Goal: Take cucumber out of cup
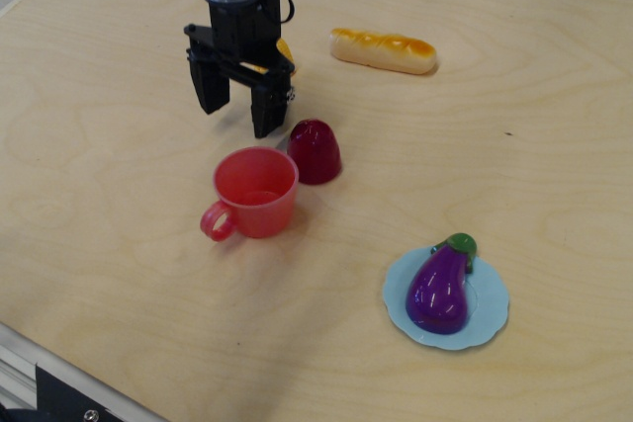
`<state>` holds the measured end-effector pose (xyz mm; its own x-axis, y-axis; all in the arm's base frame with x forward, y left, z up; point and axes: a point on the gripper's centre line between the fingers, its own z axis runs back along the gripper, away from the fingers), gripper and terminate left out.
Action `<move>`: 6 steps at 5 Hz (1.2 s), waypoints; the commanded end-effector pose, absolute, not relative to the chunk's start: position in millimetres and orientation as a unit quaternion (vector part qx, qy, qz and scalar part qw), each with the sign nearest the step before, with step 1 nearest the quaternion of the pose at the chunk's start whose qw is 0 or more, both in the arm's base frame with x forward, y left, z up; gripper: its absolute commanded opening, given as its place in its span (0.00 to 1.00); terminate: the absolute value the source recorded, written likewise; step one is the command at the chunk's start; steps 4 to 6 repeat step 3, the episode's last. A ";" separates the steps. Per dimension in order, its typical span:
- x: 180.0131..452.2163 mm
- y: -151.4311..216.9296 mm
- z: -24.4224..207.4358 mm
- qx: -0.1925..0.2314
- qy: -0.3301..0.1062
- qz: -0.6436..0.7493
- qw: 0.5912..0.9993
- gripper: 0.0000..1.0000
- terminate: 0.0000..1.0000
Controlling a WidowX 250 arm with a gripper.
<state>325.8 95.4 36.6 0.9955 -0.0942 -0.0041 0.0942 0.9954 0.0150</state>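
The coral-red cup point(255, 193) stands upright on the wooden table, its handle pointing to the front left, and its inside looks empty. My black gripper point(237, 108) hangs just behind the cup, its jaws spread wide apart with bare table showing between them. One finger point(265, 116) is close to the dark red dome. The teal-green cucumber does not show anywhere; it may be hidden behind the gripper.
A dark red glossy dome point(315, 151) sits right behind the cup. A bread roll point(384, 49) lies at the back. A yellow piece point(285, 50) peeks out behind the gripper. A purple eggplant point(440, 286) lies on a light blue plate point(495, 311) at the front right.
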 end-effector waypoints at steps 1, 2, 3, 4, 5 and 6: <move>325.7 101.9 137.0 0.028 -0.104 0.000 0.994 1.00 0.00; 325.7 101.9 137.0 0.028 -0.104 0.000 0.994 1.00 0.00; 325.7 101.9 137.0 0.028 -0.104 0.000 0.994 1.00 1.00; 325.7 101.9 137.0 0.028 -0.104 0.000 0.994 1.00 1.00; 325.7 101.9 137.0 0.028 -0.104 0.000 0.994 1.00 1.00; 325.7 101.9 137.0 0.028 -0.104 0.000 0.994 1.00 1.00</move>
